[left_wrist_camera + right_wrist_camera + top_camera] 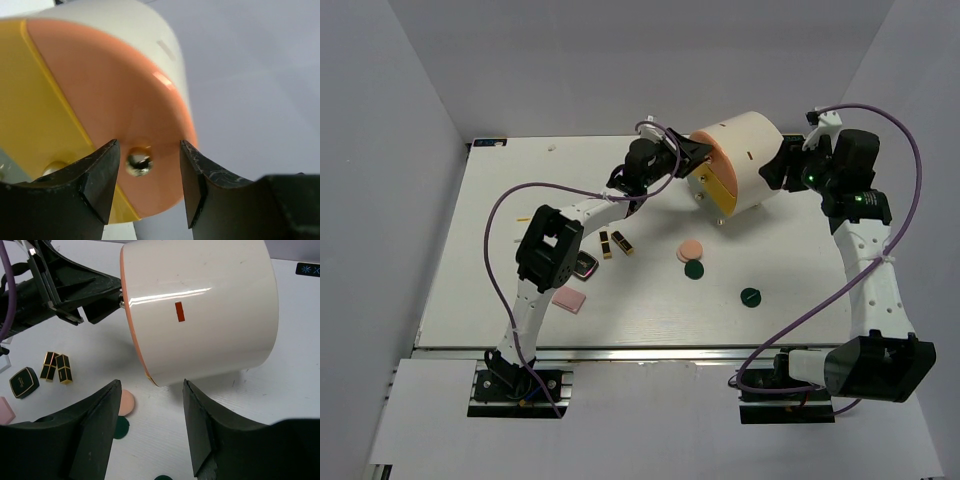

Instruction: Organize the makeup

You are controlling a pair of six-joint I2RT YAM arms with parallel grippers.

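Makeup lies loose on the white table [470, 230], well apart from both claws. Your left gripper [148, 150] stands open, its black jaws either side of a small shiny metal knob [139, 161] on the glossy orange drawer front [115, 95]; you cannot tell whether they touch it. A yellow front [30, 100] adjoins the orange one. Your right gripper [150, 390] is likewise spread and holds nothing, near the smooth cream cylinder [210, 305], which lies on its side.

Outward from the claws, note:
- two lipstick tubes [606, 244], blocky, black with gold bands, side by side
- a square black compact [585, 266] with a bright rim, just left of them
- a flat matte pink square [569, 299], nearer the arm bases
- a peach disc [691, 250] just beside one dark green disc [694, 269]
- a second green disc [750, 296], apart to the right
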